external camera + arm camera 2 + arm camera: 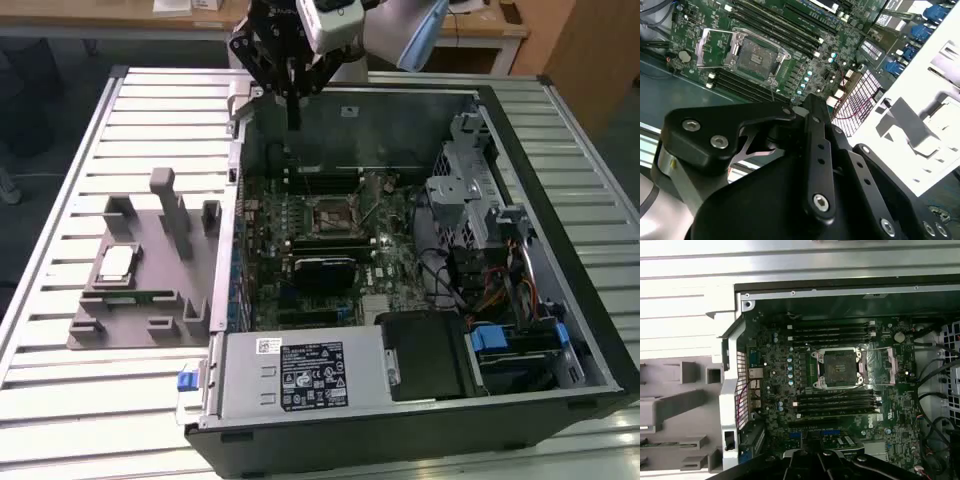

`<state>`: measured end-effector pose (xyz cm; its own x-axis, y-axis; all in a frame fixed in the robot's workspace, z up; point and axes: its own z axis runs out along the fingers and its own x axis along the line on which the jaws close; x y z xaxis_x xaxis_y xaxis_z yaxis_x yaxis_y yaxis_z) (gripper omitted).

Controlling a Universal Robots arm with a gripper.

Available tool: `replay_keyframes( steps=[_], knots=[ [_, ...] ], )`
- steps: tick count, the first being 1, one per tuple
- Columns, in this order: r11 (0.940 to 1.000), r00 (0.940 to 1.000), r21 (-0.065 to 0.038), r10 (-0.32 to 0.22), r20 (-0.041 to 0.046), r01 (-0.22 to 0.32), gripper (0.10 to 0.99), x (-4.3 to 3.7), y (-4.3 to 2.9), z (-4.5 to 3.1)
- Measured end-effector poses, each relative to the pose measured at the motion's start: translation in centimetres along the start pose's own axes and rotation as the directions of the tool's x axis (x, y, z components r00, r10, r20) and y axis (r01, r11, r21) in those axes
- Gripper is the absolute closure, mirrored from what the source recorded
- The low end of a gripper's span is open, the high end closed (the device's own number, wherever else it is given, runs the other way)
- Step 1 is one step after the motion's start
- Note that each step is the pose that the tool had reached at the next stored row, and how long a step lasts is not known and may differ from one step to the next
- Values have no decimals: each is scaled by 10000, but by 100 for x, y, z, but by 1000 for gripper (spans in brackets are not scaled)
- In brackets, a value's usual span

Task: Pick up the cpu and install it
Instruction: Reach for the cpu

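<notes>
The cpu (117,262), a small pale silver square, lies flat in a pocket of the grey fixture (150,320) to the exterior view's left of the open computer case. On the motherboard the cpu socket (327,216) (839,367) (756,54) stands empty, and its metal retention frame (885,367) (710,47) is flipped open beside it. My gripper (293,118) hangs high over the case's far wall, well away from the cpu. Its fingers are shut together with nothing between them. Its black linkage (815,165) shows in the second wrist view.
The case walls (600,330) rise around the motherboard. A power supply (300,375) sits at the near side and a drive cage with cables (465,180) at the exterior view's right. The fixture has upright posts (165,200). A slatted table (60,400) lies beneath.
</notes>
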<state>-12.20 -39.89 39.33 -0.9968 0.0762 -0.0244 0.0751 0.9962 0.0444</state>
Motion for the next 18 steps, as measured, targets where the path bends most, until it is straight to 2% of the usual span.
replay_keyframes(
  steps=[18],
  knots=[
    [10000, 10000, 0, 0, 0, 0, 980, 46, -4, -1]
  ],
)
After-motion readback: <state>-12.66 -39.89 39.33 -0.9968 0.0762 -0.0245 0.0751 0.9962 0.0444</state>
